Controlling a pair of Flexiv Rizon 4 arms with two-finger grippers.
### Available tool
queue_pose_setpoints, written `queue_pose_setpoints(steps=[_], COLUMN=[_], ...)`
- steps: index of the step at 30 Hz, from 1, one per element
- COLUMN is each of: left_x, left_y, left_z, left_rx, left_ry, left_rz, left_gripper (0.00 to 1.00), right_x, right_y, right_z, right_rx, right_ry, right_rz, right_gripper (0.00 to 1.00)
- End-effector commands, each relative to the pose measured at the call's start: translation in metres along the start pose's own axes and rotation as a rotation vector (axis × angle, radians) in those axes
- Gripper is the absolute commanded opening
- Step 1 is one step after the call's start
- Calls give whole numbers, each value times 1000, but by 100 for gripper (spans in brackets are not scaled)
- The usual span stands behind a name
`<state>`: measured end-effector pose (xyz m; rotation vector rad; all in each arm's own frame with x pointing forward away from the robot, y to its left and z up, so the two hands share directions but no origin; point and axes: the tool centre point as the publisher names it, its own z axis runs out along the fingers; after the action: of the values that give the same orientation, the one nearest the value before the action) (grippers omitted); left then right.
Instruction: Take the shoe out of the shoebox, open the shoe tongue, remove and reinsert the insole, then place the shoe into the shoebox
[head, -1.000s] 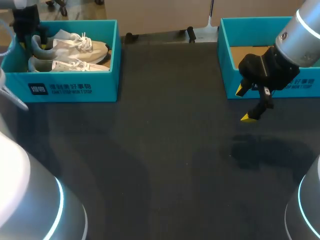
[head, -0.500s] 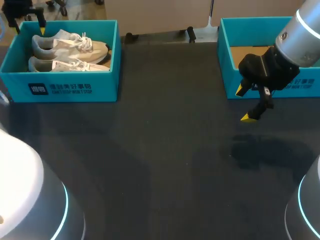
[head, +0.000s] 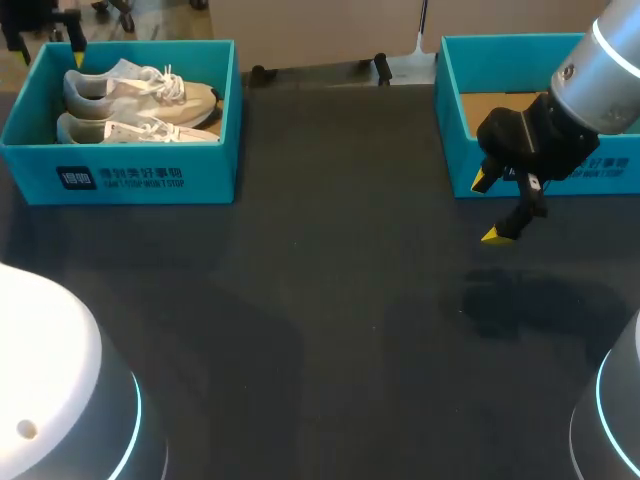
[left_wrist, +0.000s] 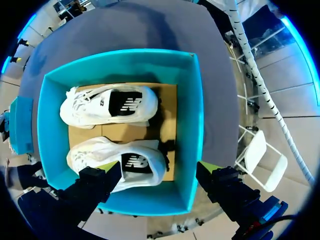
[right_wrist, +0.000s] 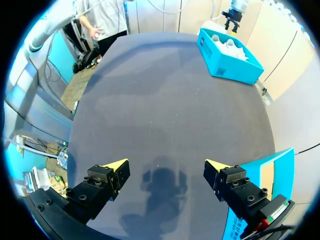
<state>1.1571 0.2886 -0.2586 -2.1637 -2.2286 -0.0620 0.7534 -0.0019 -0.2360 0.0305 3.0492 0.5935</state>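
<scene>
My left gripper (left_wrist: 157, 169) rises spread wide and empty above the far-left shoebox (head: 150, 172), having just let go, I judge, of one shoe (left_wrist: 115, 150) of the pair lying side by side inside. My right gripper (head: 489, 208), fingers likewise apart, waits over the table (head: 330, 300) beside the far-right box (head: 448, 120), seemingly keeping the middle free for insole work.

Right gripper (right_wrist: 166, 165) hangs open above the dark table (right_wrist: 160, 95); a blue shoebox (right_wrist: 235, 70) of white shoes (right_wrist: 227, 42) lies well ahead at its one o'clock, a second box (right_wrist: 278, 159) beside it at three.
</scene>
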Motion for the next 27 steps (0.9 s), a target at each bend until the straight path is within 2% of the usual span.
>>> queue_pose_setpoints(steps=[1,6,11,20,27], left_x=[1,0,-1,-1,2], left_y=[-23,-46,-70,-105,-126], left_z=[-3,-6,-5,3,1], left_rx=[-83,-66,-80,8,-6], left_ry=[1,32,44,58,39], left_rz=[-10,35,40,48,79], left_gripper=[100,100,100,100,100], right_x=[0,0,0,0,0], right_y=[0,0,0,0,0], right_z=[1,1,1,1,1], right_rx=[3,3,3,3,3], right_ry=[-1,-1,-1,-1,-1], right_rz=[0,0,0,0,0], right_gripper=[100,100,100,100,100])
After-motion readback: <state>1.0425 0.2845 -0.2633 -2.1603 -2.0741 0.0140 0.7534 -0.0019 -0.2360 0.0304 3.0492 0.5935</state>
